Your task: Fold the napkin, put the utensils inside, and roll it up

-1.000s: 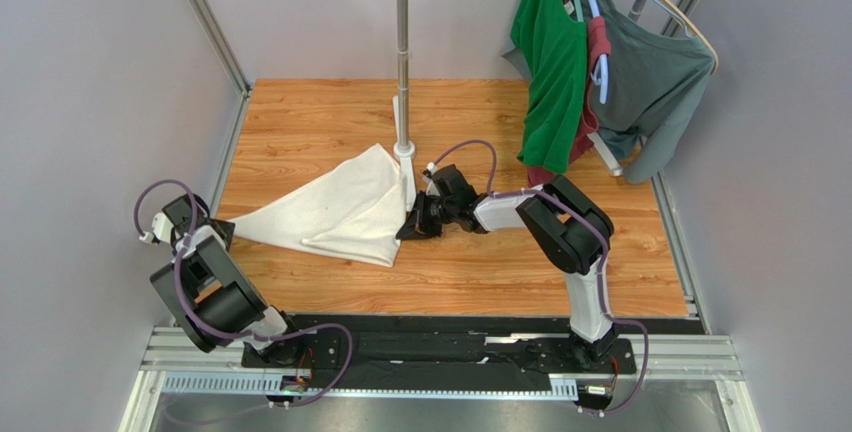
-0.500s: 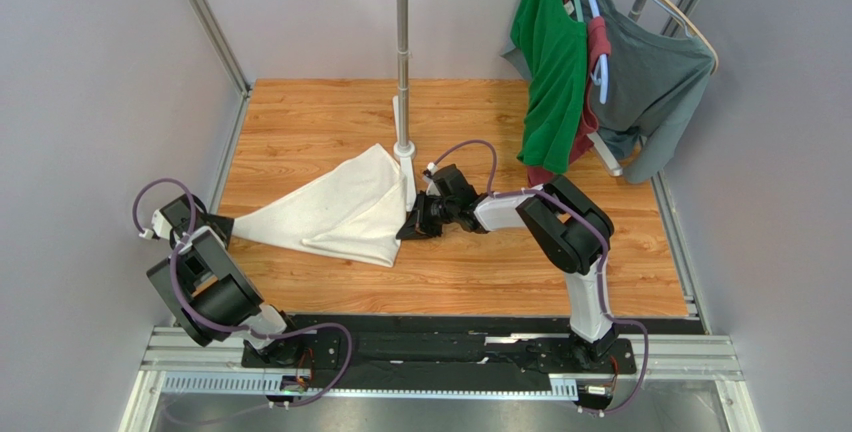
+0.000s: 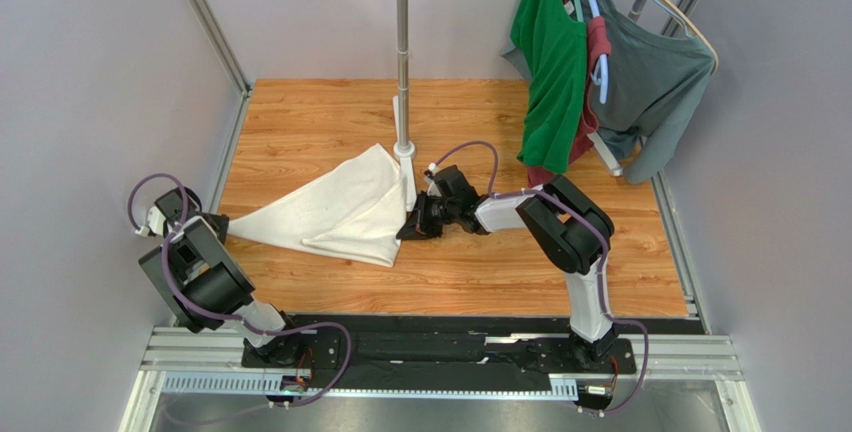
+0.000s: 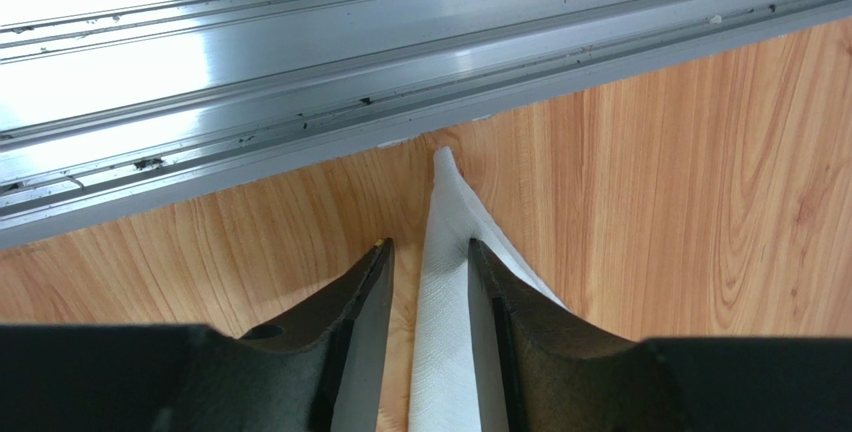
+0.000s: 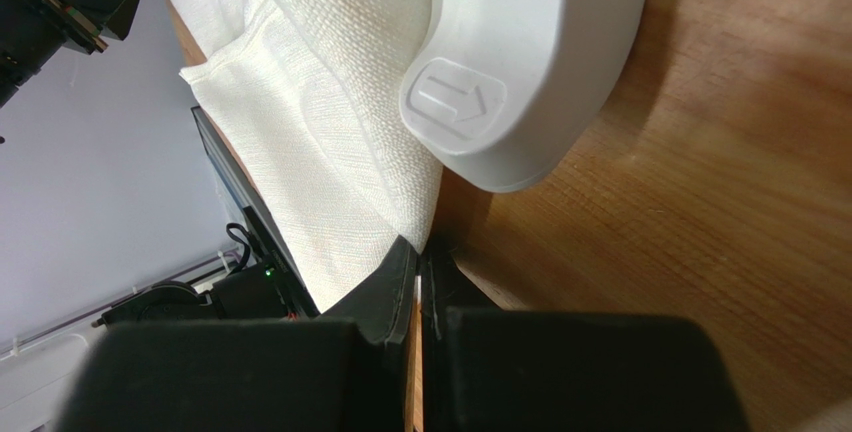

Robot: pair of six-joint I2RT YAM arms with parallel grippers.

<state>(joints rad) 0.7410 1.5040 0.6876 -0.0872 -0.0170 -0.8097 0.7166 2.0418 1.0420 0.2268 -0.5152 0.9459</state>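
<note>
Surface: a wood-grain table (image 3: 480,262) enclosed by pale grey walls, with an aluminium rail (image 4: 300,52) along its left edge. Seen from overhead, a white pole stand (image 3: 403,72) rises just to 12 o'clock of the table's centre. At 1 to 2 o'clock a green shirt (image 3: 548,72), a red garment (image 3: 598,37) and a grey shirt (image 3: 655,77) hang above the far right corner.

Item under task: the napkin (image 3: 335,212) lies flat on the wood, folded into a long triangle. Its broad end sits at centre, against the stand's foot. Its narrow point runs out toward 9 o'clock and reaches the table's left edge.

The left gripper (image 3: 218,224) sits low at 9 o'clock, over the napkin's narrow point. Its wrist view shows the jaws partly apart, with the fingers (image 4: 350,322) standing one on each side of the pointed tip. The cloth meets the inner face of one finger, and bare wood shows between the cloth and the other. Nothing is clamped.

The right gripper (image 3: 408,230) is at centre, at the napkin's broad end, just to 6 o'clock of the stand's foot. Its wrist view shows the jaws closed to a hairline, with a thin white sliver between them where the cloth's edge runs in. The edge is pinched. The stand's moulded base, embossed with an arrow, lies just beyond the tips. Whether it rests on the cloth or beside it cannot be told.
</note>
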